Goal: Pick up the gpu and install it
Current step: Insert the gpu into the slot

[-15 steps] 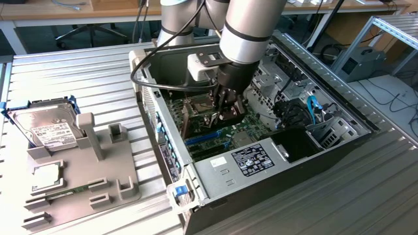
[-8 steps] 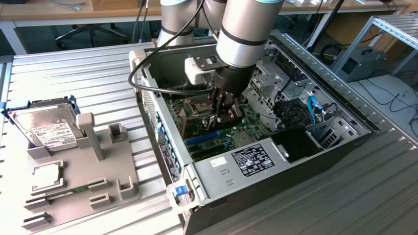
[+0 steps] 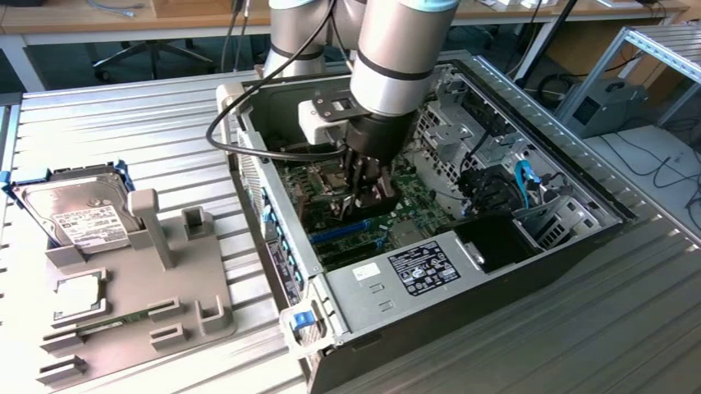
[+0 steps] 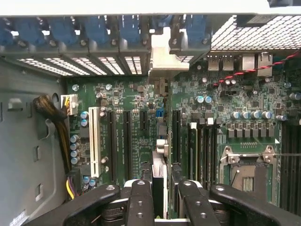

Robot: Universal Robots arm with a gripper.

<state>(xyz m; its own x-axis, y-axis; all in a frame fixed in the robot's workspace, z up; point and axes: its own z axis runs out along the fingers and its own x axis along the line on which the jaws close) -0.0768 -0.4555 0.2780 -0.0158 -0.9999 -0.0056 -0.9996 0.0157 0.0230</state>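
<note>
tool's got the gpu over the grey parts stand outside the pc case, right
Not quite. The tool has the gpu inside the open pc case, above the motherboard, not over the grey parts stand. The exterior view shows this.

One open computer case (image 3: 570, 246). One motherboard (image 4: 117, 94). One power supply (image 3: 405, 275). One grey holder tray (image 3: 131, 312) on the tabletop (image 3: 110, 115). One hard drive (image 3: 77, 209). One memory stick (image 3: 110, 322). One robot arm (image 3: 400, 41), one tool (image 3: 367, 197), one gpu (image 4: 160, 160) edge-on.
</note>
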